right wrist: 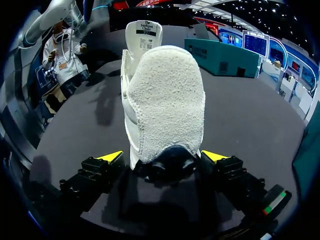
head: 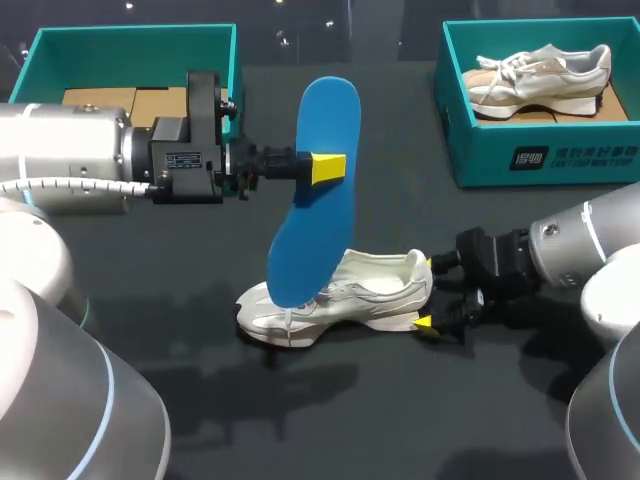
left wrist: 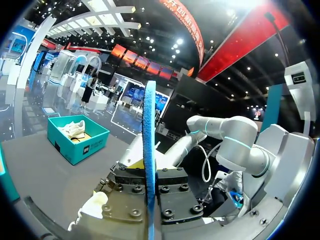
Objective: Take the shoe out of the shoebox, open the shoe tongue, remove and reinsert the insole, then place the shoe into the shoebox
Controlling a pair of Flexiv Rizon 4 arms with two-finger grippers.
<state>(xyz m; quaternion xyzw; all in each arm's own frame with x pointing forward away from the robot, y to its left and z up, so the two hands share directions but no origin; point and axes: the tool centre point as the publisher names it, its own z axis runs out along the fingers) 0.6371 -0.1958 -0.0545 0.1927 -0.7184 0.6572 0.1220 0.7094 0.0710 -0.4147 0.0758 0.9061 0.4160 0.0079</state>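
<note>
In the head view the insole [head: 315, 190] hid part of the shoe's [head: 385, 290] front, the left arm [head: 90, 150] covered part of the left box [head: 135, 55], and the right box [head: 480, 140] ran off the edge. From the right wrist the heel [right wrist: 167, 100] hid the toe.

The insole [head: 300, 230] is blue, the shoe [head: 372, 290] off-white, both shoeboxes [head: 480, 150] teal, the table [head: 400, 410] black.

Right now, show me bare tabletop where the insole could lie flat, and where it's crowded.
Free: the near table strip in front of the sneaker; also the stretch between the left shoebox and right shoebox. Crowded: the middle, where the blue insole, sneaker, left arm and right arm meet.
</note>
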